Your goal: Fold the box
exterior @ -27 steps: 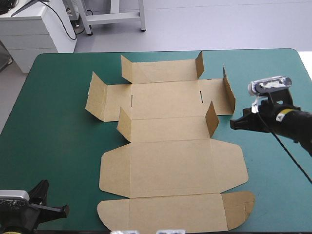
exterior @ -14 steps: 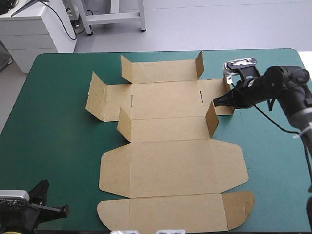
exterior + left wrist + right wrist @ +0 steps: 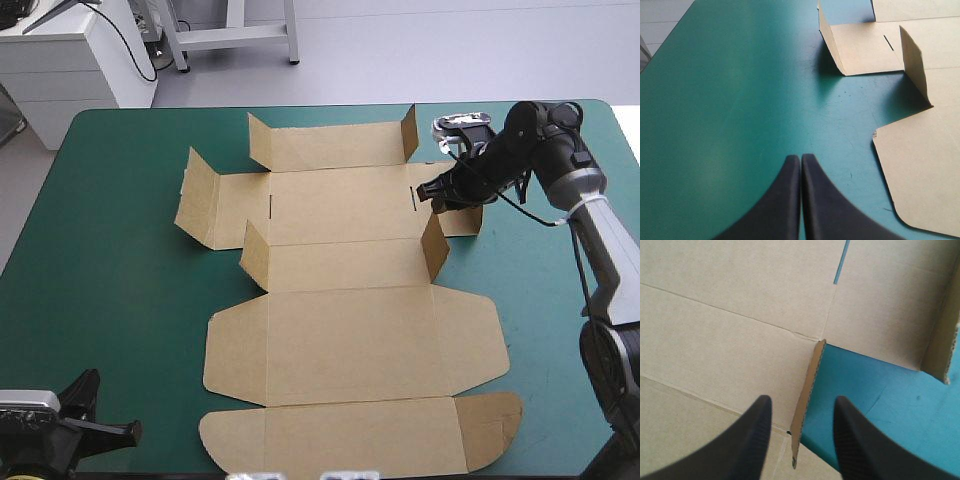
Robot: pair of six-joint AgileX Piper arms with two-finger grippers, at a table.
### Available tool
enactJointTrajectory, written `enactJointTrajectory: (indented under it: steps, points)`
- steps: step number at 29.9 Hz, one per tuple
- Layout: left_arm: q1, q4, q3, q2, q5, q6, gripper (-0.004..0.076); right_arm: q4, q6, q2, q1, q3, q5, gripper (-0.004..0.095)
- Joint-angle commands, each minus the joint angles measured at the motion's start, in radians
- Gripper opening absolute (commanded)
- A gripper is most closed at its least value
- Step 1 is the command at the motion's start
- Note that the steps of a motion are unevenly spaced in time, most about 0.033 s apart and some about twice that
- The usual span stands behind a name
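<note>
box (image 3: pixel 730 315) flap upright, below spread right claw (image 3: pixel 801 401)

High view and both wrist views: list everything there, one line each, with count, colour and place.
box: one, brown, a cut sheet lying mostly flat across the middle of the table, with several short flaps raised at its far half
flap: one of those, brown, upright on the box's right side, below the right gripper's fingers, not pinched
table: one, teal-green cover, bare around the box
left gripper: one, black, shut, at the table's near left corner over bare cover, clear of the box
right gripper: one, black, open, over the box's far right part, above the flap
</note>
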Motion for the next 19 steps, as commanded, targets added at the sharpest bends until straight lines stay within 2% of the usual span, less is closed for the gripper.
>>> enactJointTrajectory:
  steps: [1,2,4,19]
  points:
    - [-0.007,-0.010,-0.021,0.018,-0.074,-0.001,-0.0008,0.036,-0.011,-0.032,0.001,-0.035,0.008,0.0690]
    - [-0.007,-0.010,-0.021,0.018,-0.074,-0.001,-0.0008,0.032,-0.011,-0.026,0.001,-0.035,0.008,0.0742]
    - [-0.007,-0.010,-0.021,0.018,-0.074,-0.001,-0.0008,0.016,-0.011,-0.012,0.001,-0.032,0.008,0.0775]
    - [-0.007,-0.010,-0.021,0.018,-0.074,-0.001,-0.0008,0.004,0.025,0.103,0.003,0.007,0.008,0.0767]
